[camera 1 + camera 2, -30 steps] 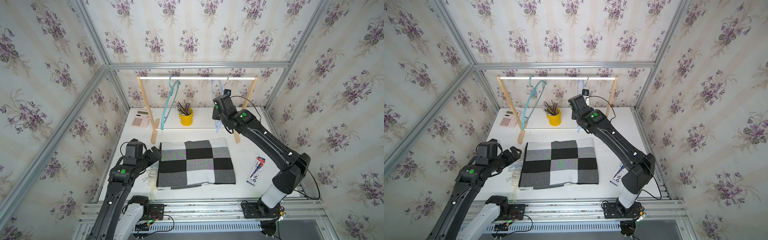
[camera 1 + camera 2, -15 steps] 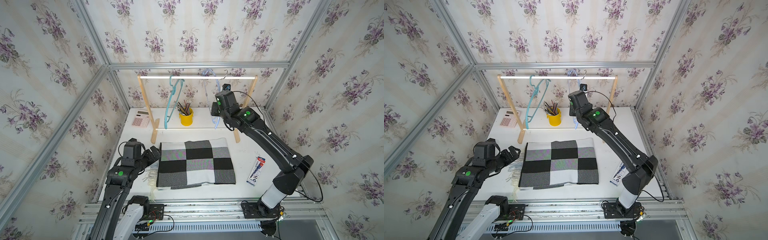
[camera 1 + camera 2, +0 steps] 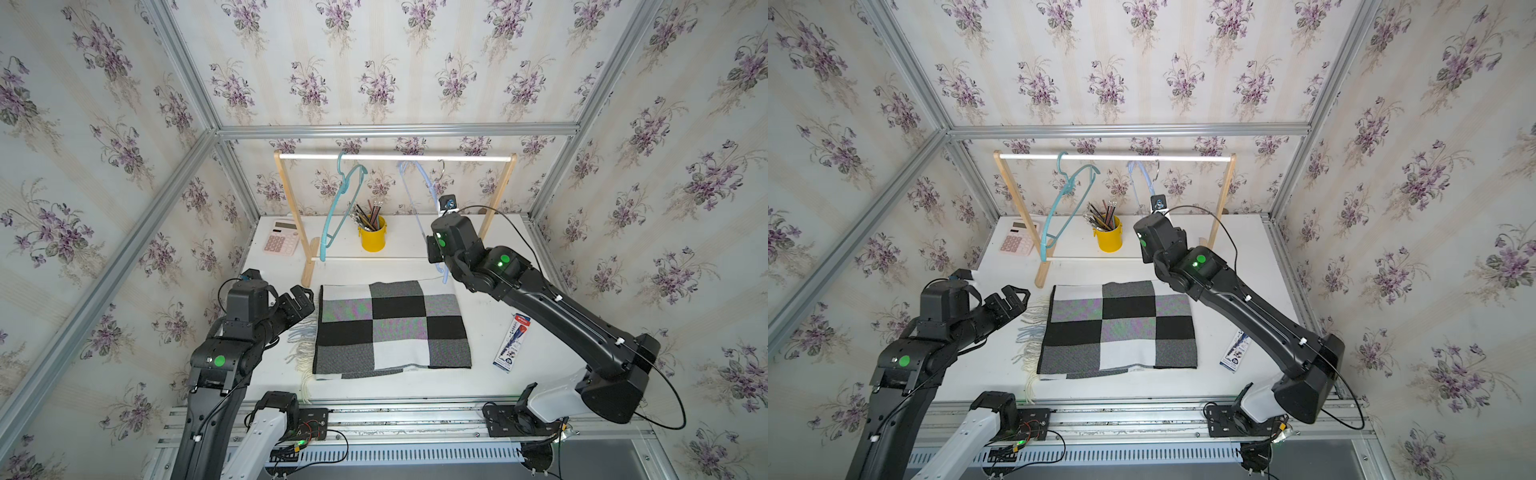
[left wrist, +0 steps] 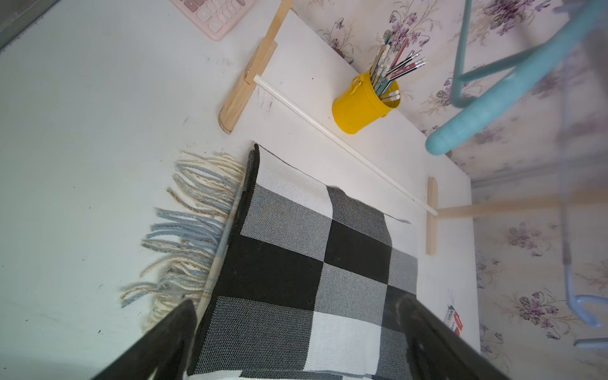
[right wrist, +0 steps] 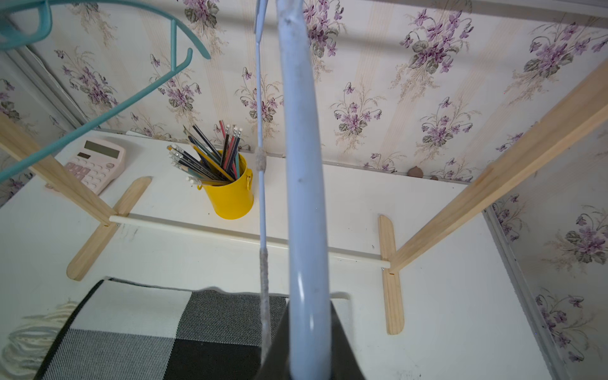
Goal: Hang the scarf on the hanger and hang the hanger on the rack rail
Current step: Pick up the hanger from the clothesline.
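The scarf (image 3: pixel 392 328) (image 3: pixel 1119 328), checked black, white and grey with a pale fringe, lies folded flat on the white table. A pale blue hanger (image 3: pixel 429 185) (image 3: pixel 1144 172) has its hook up at the rack's white rail. My right gripper (image 3: pixel 435 252) (image 3: pixel 1145 249) is shut on its lower end, just beyond the scarf's far right corner. In the right wrist view the hanger's arm (image 5: pixel 307 197) runs out from between the jaws of that gripper (image 5: pixel 309 357). My left gripper (image 3: pixel 301 296) (image 3: pixel 1014 296) (image 4: pixel 296 304) is open and empty over the scarf's (image 4: pixel 312 263) fringed left edge.
A teal hanger (image 3: pixel 345 195) (image 3: pixel 1068 195) hangs on the wooden rack (image 3: pixel 291 216) further left. Under the rack stand a yellow pencil cup (image 3: pixel 372 237) and a pink calculator (image 3: pixel 281 243). A pen packet (image 3: pixel 513 343) lies to the right of the scarf.
My right gripper has moved nearer the scarf's far edge, carrying the pale blue hanger's lower end with it. The left arm has risen.
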Motion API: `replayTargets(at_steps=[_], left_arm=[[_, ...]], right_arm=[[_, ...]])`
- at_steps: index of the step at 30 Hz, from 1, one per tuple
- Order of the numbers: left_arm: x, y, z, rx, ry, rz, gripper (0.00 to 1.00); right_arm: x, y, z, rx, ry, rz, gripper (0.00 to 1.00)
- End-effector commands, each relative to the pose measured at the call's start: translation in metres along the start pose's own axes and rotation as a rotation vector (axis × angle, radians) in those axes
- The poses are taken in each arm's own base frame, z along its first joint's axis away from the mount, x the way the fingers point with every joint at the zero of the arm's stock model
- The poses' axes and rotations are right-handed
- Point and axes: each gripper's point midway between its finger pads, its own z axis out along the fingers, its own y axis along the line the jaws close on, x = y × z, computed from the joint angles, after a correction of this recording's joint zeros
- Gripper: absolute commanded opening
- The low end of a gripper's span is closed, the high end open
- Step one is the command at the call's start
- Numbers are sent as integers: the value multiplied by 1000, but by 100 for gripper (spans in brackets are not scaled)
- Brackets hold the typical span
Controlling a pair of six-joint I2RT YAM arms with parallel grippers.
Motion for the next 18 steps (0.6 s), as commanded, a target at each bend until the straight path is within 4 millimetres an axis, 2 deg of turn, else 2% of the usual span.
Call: replayTargets(at_steps=[1,5,8,11,14,18], left_arm=[[-5,-3,-16,-13,-9,22,97],[-15,-26,-41,62,-24,25,94],[-21,-51,-59,162,-20,11,89],[-23,-73,-70,249,2,-9,85],[-23,-87,-70,295,20,-8,83],[-13,-105,-52,277,69,80,84]], right_arm=[[2,-10,-8,48,-66,-10,0],[37,-11,-18,99,-89,-75,0],[63,-11,-26,170,-142,-109,0],[84,-13,-29,236,-184,-112,0],[100,-10,-27,290,-209,-123,0],[115,-3,-16,303,-202,-133,0]])
